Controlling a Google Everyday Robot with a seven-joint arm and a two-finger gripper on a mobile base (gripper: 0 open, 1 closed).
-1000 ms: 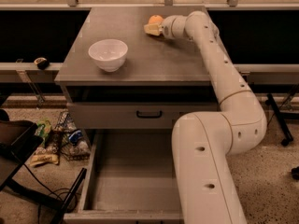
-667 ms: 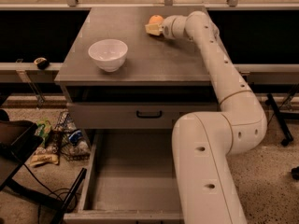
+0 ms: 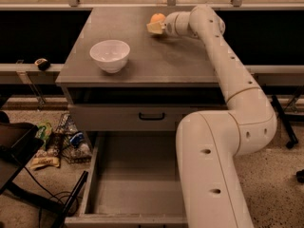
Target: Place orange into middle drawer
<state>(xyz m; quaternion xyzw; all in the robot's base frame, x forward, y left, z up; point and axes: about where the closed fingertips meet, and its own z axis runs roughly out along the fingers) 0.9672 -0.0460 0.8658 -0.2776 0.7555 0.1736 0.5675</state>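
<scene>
Arm (image 3: 237, 94) is spanning cabinet top (image 3: 161, 61) twd its back edge. Middle drawer (image 3: 137, 175) is sitting pulled out at btm. White bowl (image 3: 109, 55) is resting front-left on top. Gripper (image 3: 155, 27) is sitting at back of top, right against orange (image 3: 157, 17); claw clamped on it.

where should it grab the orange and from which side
Take the orange across its widest middle: it is round, so a hold higher or lower would likely slip off. Come from the right, low along the cabinet top, where the hand sits close beside it near the far edge.
</scene>
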